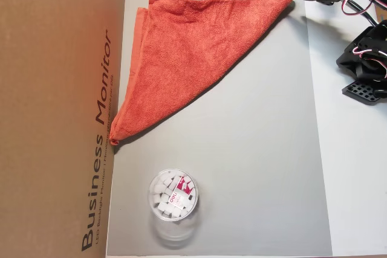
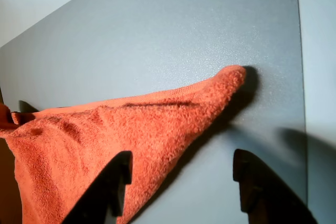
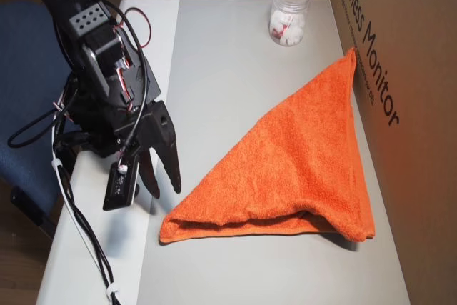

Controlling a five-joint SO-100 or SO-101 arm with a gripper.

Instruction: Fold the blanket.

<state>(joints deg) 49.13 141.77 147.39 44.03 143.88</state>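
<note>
Grey matte tabletop mat (image 1: 254,167) under everything, bounded on one side by a tall brown cardboard box printed "Business Monitor" (image 1: 60,113), white surface beyond the other side. Orange-red terry-cloth blanket (image 1: 187,58), folded on the diagonal into a triangle, lying flat on the mat with one long edge against the cardboard box. Doubled layers visible along the near edge in an overhead view (image 3: 285,169), hem slightly gaping there. Sharp free corner reaching toward the arm, just below the black two-finger gripper (image 2: 181,187) in the wrist view. Jaws part open, holding nothing, one finger over the blanket's edge, the other over bare mat. Clear plastic jar of small white pieces (image 1: 173,196) standing well apart from the blanket, near the box. No tag to be made out on the blanket. Arm body cut off at the corner of an overhead view. Broad stretch of bare mat between blanket, jar and the arm's side.
</note>
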